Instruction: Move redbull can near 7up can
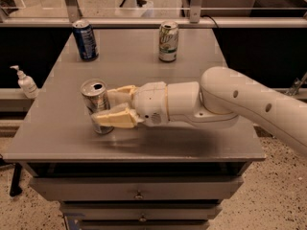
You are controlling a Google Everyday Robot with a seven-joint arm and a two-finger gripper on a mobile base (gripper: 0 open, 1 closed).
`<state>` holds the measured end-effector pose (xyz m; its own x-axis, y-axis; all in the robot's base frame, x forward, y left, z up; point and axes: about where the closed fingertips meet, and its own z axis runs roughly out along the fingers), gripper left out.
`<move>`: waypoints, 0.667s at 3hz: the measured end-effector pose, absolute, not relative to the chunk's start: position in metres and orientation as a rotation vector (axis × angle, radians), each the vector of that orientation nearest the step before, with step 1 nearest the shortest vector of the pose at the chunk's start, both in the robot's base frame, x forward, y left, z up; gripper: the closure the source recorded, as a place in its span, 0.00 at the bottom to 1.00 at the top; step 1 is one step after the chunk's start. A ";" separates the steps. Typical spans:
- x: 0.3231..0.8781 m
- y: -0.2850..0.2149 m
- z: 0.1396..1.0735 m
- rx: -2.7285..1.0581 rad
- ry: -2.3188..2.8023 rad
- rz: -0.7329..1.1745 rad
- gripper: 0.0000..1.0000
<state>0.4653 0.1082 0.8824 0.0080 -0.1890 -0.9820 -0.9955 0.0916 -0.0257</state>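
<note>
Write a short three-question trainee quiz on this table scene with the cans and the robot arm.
1. True or false: the gripper is closing around the tall slim silver redbull can.
2. Short answer: is the redbull can beside the pale white-and-green 7up can yet?
3. Which stands at the grey table's far corner, left in the camera view? A) dark blue can B) 7up can C) redbull can
Key: 1 true; 2 no, far apart; 3 A.
</note>
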 end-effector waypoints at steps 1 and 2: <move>0.480 0.093 0.889 -1.264 1.388 0.988 0.88; 0.507 0.062 0.904 -1.242 1.391 0.900 1.00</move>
<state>0.5073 0.0617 0.9041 0.0531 -0.2142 -0.9753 -0.9776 0.1879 -0.0945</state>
